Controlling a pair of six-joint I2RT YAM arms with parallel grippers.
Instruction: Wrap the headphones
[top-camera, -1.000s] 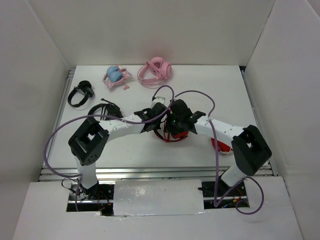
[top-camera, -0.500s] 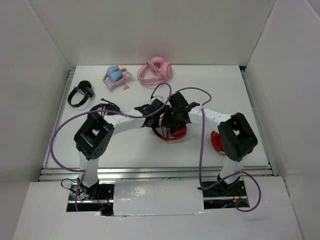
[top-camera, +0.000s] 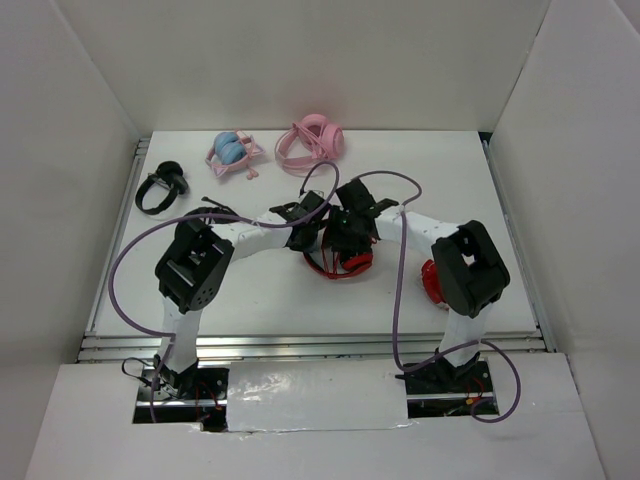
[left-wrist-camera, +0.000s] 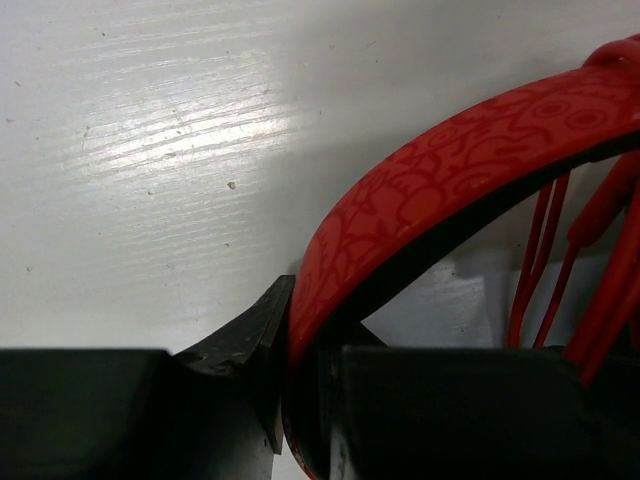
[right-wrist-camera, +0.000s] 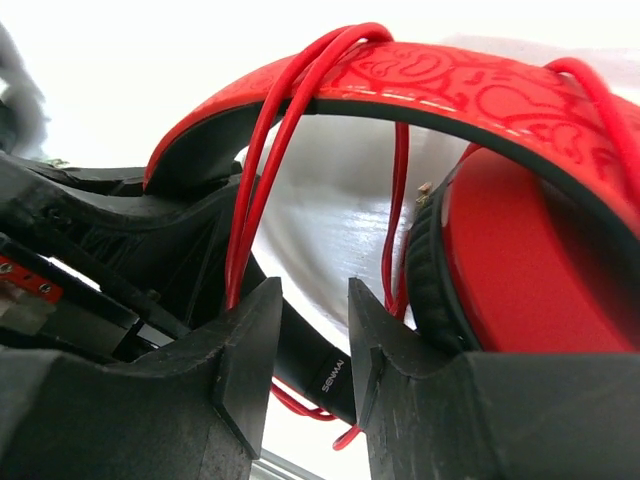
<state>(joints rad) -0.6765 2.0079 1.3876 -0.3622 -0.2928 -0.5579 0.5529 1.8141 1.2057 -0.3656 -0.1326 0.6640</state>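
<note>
White walls (top-camera: 320, 60) close in the table (top-camera: 250, 290) at the back and on both sides, and metal rails (top-camera: 300, 345) run along its near edge. The tabletop is painted white; the left wrist view shows faint grain, small specks and a bright patch of glare on it. Along the far edge lie a pink pair (top-camera: 312, 140) and a pink-and-blue pair (top-camera: 232, 153), with a black pair (top-camera: 160, 187) at the far left. A red pair (top-camera: 432, 283) sits at the right, beside the right arm. The headphones (top-camera: 345, 265) are at the middle of the table, where the two arms meet over them. The left gripper (left-wrist-camera: 300, 380) is clamped tight on the patterned red headband, its black lining against the inner finger. Strands of the cable (left-wrist-camera: 540, 250) hang inside the arch of the band. The right gripper (right-wrist-camera: 315, 330) is partly open and low beside an earcup, its fingers apart and gripping nothing that can be seen. Two loops of cable cross over the top of the headband and drop past its left finger (right-wrist-camera: 245, 350). A black part printed with small lettering shows through the gap between the fingers.
</note>
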